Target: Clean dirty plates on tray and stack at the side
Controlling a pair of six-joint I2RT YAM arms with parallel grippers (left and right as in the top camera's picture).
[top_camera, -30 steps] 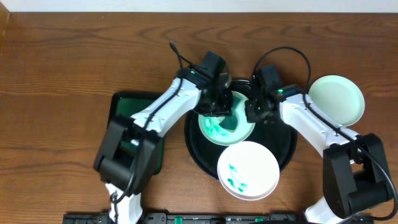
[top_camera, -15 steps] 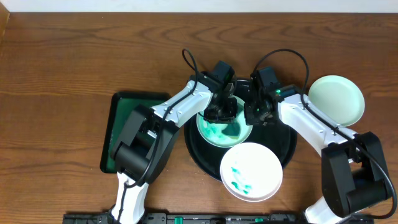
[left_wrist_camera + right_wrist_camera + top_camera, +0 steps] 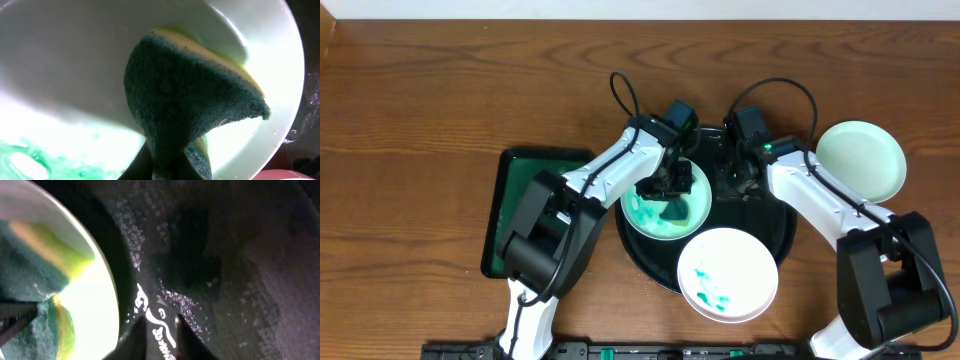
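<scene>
Left gripper (image 3: 665,188) was down over the smeared plate (image 3: 665,208), which sat in the back left part of the black tray (image 3: 775,225), and its fingers were pinched tight on a sponge (image 3: 190,110), dark green scouring face out and a yellow layer showing behind, pressed to the plate's white bowl. Teal smears (image 3: 30,155) pooled at one side of that plate. Right gripper (image 3: 735,183) was low over the tray's wet black surface just beside the plate's rim, its fingers a narrow gap apart with nothing between them. A second plate (image 3: 728,273), flecked teal, lay at the tray's front edge, overhanging the rim. A third plate (image 3: 861,160), clean, rested on the table (image 3: 440,90) off to the right, well clear of the tray. A green tray (image 3: 505,210) lay left.
</scene>
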